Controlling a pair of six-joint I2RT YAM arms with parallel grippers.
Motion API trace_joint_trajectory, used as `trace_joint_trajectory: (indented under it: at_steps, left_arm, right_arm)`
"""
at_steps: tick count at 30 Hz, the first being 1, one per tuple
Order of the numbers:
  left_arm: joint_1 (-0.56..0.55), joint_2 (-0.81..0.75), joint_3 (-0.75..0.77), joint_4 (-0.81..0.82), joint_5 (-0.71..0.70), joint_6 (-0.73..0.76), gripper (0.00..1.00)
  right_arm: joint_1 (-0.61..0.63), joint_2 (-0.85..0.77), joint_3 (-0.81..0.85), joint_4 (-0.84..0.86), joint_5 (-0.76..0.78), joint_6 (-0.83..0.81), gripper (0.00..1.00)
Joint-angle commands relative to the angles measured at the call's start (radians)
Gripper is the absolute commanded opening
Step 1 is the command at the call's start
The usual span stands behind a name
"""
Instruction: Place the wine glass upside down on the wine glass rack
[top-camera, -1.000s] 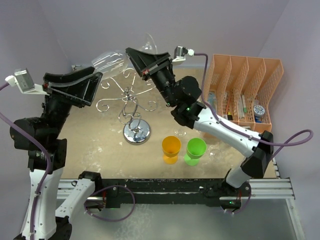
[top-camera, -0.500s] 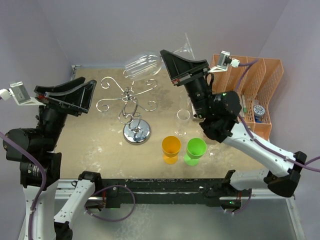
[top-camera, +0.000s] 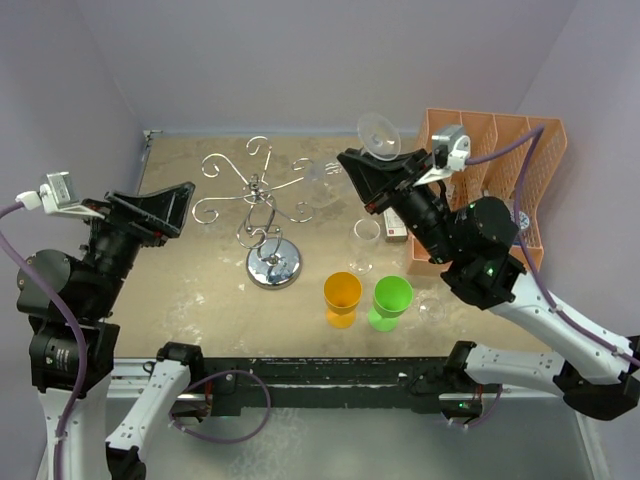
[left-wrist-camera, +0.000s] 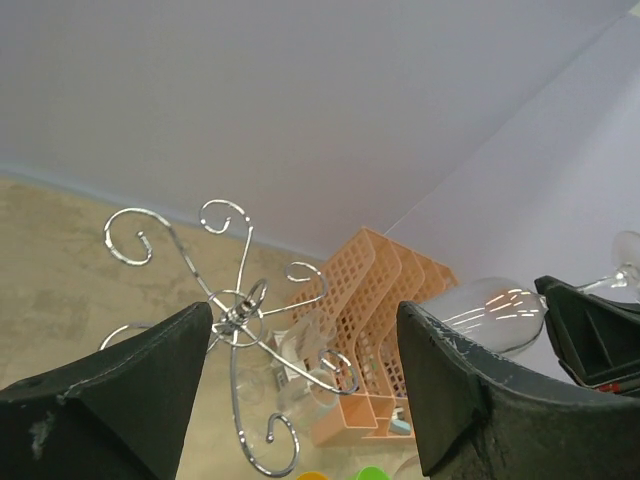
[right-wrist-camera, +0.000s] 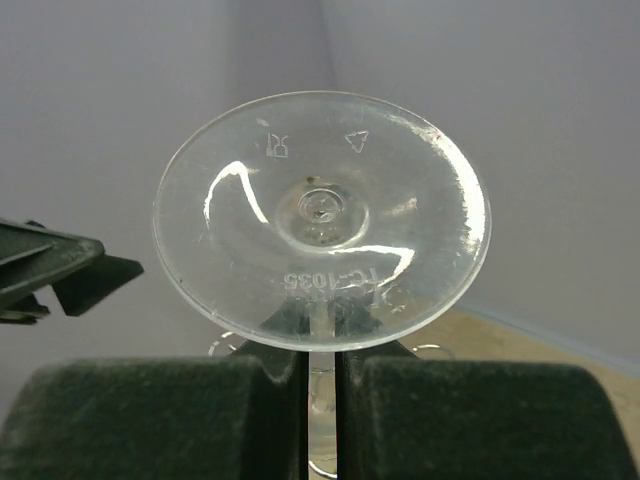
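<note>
- Near the tabletop's front edge: orange cup (top-camera: 342, 296) and green cup (top-camera: 391, 298) side by side, clear glass (top-camera: 365, 238) upright just behind.
- Toward the middle: wine glass rack (top-camera: 272, 268), standing upright.
- Over the left edge: left gripper (top-camera: 180, 207), jaws spread wide, holding nothing.
- Farther back, right of the rack: right gripper (right-wrist-camera: 320, 345) clamped on the stem of the wine glass (right-wrist-camera: 322, 215), foot uppermost, bowl toward the rack.
- At the far right corner: orange mesh organiser (top-camera: 500, 170).

Wine glass (right-wrist-camera: 320, 215): clear glossy plastic, moulded marks. Wine glass rack (top-camera: 260, 213): shiny chrome wire, mirrored base.
</note>
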Motion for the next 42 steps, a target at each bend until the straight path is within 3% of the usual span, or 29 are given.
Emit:
trace_joint_trajectory:
  at_steps: [1,5,7,12,20,23,29,35,42]
  left_arm:
    - [0.006,0.014,0.076,-0.164,-0.08,0.03,0.72]
    - [0.007,0.052,0.11,-0.229,-0.138,0.06,0.71]
    - [0.006,0.043,0.09,-0.209,-0.178,0.054,0.71]
    - [0.007,0.005,-0.014,-0.035,-0.184,0.028,0.71]
    - [0.006,0.07,-0.046,0.127,-0.185,0.031,0.71]
    - [0.006,0.117,-0.049,0.178,-0.11,0.052,0.72]
    - [0.006,0.164,-0.058,0.212,-0.07,0.062,0.72]
    - [0.006,0.214,-0.058,0.217,-0.052,0.081,0.72]
    - [0.006,0.204,-0.066,0.216,-0.117,0.104,0.72]
  right_arm:
    - [0.003,0.01,0.032,-0.033,0.065,-0.185,0.0]
    - [-0.007,0.091,0.116,-0.132,0.183,-0.274,0.0]
    - [-0.057,0.115,0.132,-0.139,0.159,-0.291,0.0]
    - [-0.266,0.166,0.152,-0.122,-0.081,-0.284,0.0]
    - [-0.396,0.298,0.229,-0.11,-0.366,-0.313,0.0]
    - [-0.422,0.383,0.271,-0.105,-0.417,-0.316,0.0]
    - [-0.508,0.489,0.298,-0.062,-0.559,-0.276,0.0]
    - [-0.626,0.563,0.3,0.03,-0.944,-0.233,0.0]
    - [-0.633,0.68,0.373,-0.004,-1.149,-0.203,0.0]
